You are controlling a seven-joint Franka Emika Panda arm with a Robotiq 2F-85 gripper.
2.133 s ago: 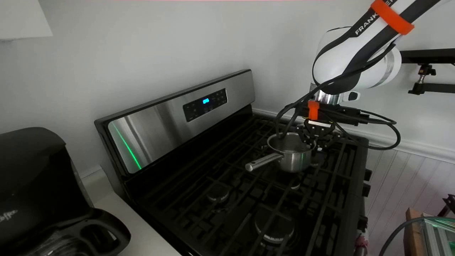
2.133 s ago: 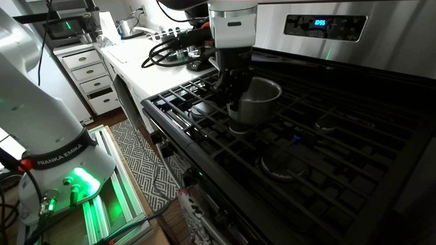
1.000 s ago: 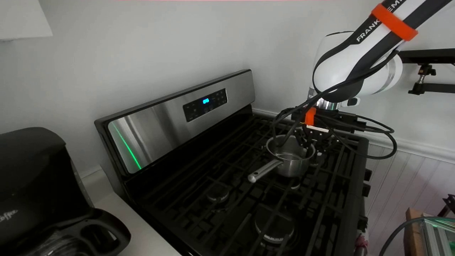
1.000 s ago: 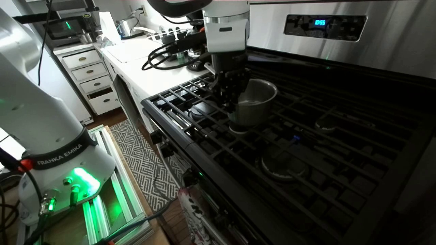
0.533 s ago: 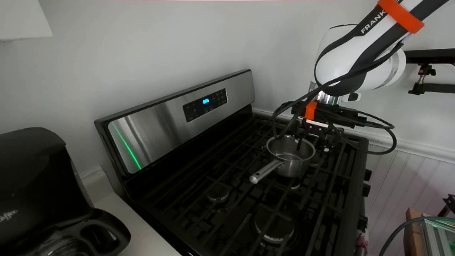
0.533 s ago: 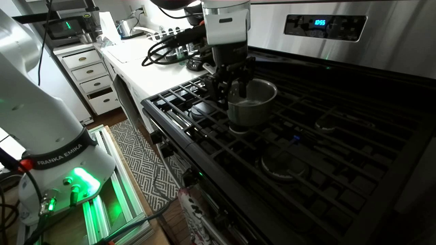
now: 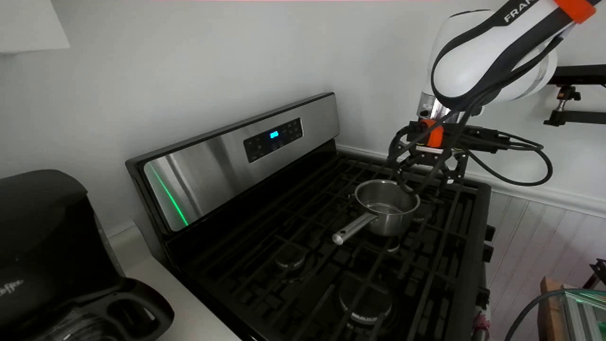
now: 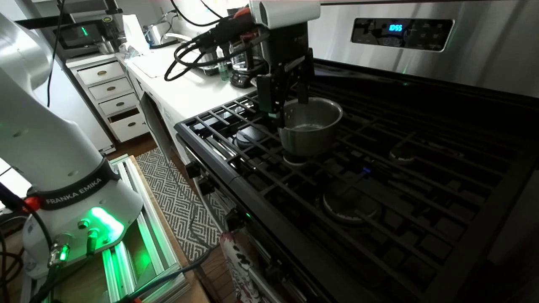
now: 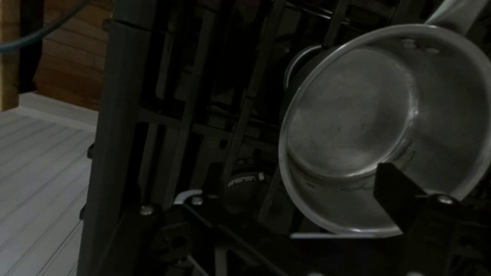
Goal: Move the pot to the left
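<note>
The pot (image 7: 390, 220), a shiny silver saucepan, stands upright on the stove grate. Its long handle (image 7: 352, 229) points toward the lower left in an exterior view and runs off the top right corner in the wrist view. My gripper (image 7: 423, 187) hangs over the side of the pot away from the handle, its jaws spread wide. In the wrist view, one fingertip (image 9: 387, 178) overlaps the inside of the pot (image 9: 353, 111), while the opposite one lies over the grate outside the rim. Nothing is between them. In an exterior view, the gripper (image 8: 290, 111) covers part of the pot's near rim.
Black grates with burners (image 7: 364, 300) cover the stove top. Along its back rises the control panel (image 7: 274, 139). A black coffee maker (image 7: 42, 246) occupies the white counter (image 7: 184, 303) beside the stove. A patterned towel (image 8: 240, 263) hangs at the stove's front.
The pot has come down slightly onto the grate and now rests still. My gripper has opened, let go of its rim and risen.
</note>
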